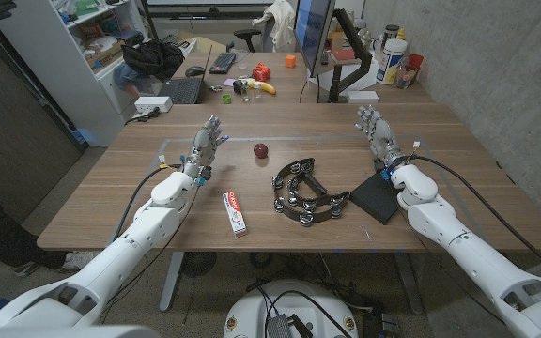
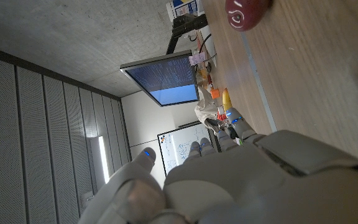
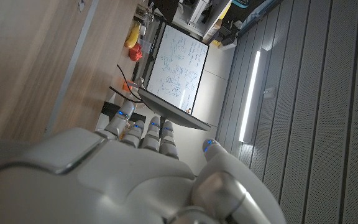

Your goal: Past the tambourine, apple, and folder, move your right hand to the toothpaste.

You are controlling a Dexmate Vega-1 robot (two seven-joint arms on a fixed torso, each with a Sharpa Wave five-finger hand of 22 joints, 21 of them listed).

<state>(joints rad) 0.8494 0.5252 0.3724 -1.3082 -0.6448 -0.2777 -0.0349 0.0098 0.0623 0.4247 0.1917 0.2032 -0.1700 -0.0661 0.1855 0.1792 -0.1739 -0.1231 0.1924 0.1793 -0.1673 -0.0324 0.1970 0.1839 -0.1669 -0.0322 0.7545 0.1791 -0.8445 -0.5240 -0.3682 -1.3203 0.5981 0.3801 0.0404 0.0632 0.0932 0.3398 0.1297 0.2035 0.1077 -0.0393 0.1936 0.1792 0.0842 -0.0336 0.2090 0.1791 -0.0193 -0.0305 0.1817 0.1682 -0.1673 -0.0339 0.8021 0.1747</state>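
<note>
The toothpaste [image 1: 236, 212] lies in its box near the front edge of the wooden table [image 1: 458, 141], just beside the left forearm; the black tambourine [image 1: 304, 192] sits to its right, touching the dark folder [image 1: 376, 196]; the red apple [image 1: 261, 150] rests farther back, between the two hands; the right hand [image 1: 376, 131] is raised beyond the folder, fingers spread and holding nothing, well apart from the toothpaste; the left hand [image 1: 205, 146] is likewise spread and empty near the apple.
</note>
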